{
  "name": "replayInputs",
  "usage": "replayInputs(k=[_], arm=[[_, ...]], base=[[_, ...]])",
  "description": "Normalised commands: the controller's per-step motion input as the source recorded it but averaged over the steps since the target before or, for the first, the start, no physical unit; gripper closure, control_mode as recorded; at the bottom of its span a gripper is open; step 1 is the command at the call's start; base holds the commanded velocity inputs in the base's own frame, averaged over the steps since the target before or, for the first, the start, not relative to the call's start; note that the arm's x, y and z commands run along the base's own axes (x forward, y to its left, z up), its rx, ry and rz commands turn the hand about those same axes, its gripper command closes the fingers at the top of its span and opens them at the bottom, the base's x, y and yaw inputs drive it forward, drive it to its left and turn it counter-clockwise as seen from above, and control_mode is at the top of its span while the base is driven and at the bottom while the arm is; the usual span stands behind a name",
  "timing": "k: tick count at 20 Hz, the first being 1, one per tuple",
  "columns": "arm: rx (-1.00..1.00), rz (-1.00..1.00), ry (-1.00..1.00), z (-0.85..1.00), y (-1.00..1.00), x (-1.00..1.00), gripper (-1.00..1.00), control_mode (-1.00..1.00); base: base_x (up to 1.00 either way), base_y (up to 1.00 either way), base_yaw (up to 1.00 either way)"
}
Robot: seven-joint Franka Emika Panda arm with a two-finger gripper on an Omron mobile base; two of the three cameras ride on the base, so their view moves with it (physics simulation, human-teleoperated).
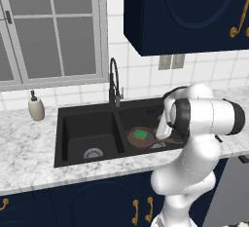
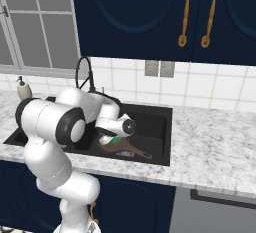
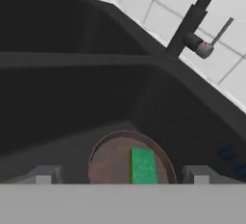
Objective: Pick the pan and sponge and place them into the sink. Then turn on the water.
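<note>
The reddish-brown frying pan [image 1: 141, 137] lies in the right basin of the black double sink [image 1: 73, 111] with the green sponge [image 1: 141, 134] resting inside it, while the claw [image 3: 124, 175] hovers just above them, spread wide and holding nothing, near the black arched faucet [image 1: 114, 82].

Sponge [image 1: 141, 134] lies in pan [image 1: 134, 139]; pan sits in right basin of sink [image 1: 92, 119]; faucet [image 1: 114, 82] stands behind the divider. Soap bottle [image 1: 36, 106] stands on counter [image 1: 24, 148], left of sink.
</note>
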Motion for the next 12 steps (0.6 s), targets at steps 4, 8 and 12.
replayInputs(k=[4, 8, 12], arm=[[0.2, 0.0, -0.05, 0.94, -0.16, -0.25, -1.0, -1.0], [0.27, 0.0, 0.0, 0.95, -0.16, -0.24, -1.0, -1.0], [0.3, 0.1, -0.08, 0.52, -0.12, -0.18, -1.0, -1.0]], base=[[0.0, 0.0, 0.0], [0.0, 0.0, 0.0], [0.0, 0.0, 0.0]])
